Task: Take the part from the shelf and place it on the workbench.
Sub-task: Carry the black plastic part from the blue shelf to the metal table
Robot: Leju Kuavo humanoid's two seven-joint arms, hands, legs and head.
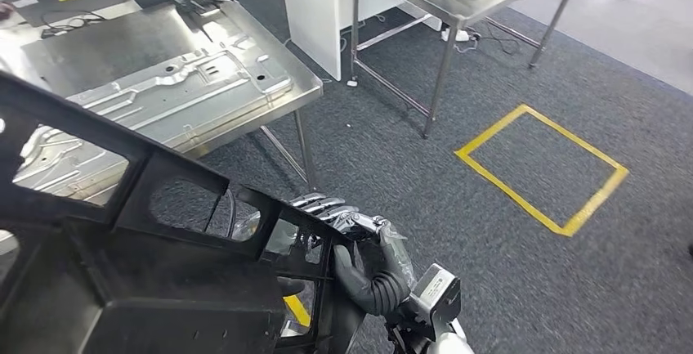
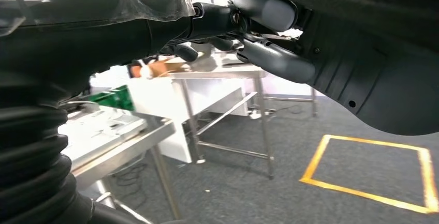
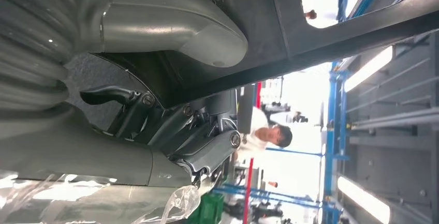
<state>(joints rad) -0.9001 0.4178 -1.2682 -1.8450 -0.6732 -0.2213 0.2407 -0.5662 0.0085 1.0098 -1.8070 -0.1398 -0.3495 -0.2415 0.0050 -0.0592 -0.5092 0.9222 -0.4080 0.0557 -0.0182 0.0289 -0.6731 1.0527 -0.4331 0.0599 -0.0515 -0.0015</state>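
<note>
- The right hand gripped the edge of the black part, fingers curled over its rim.
- The left hand held the same part from beneath.
- The part hung in the air before the workbench, overlapping its near edge.
- A pressed metal panel lay on the workbench.

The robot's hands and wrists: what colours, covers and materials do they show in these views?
The right hand has silvery metallic fingers, a dark ribbed cuff at the wrist and crinkled clear plastic film over its back; a grey box-like module sits behind the cuff. In the left wrist view, the left hand has smooth grey fingers, a black ribbed cover and similar clear film.
</note>
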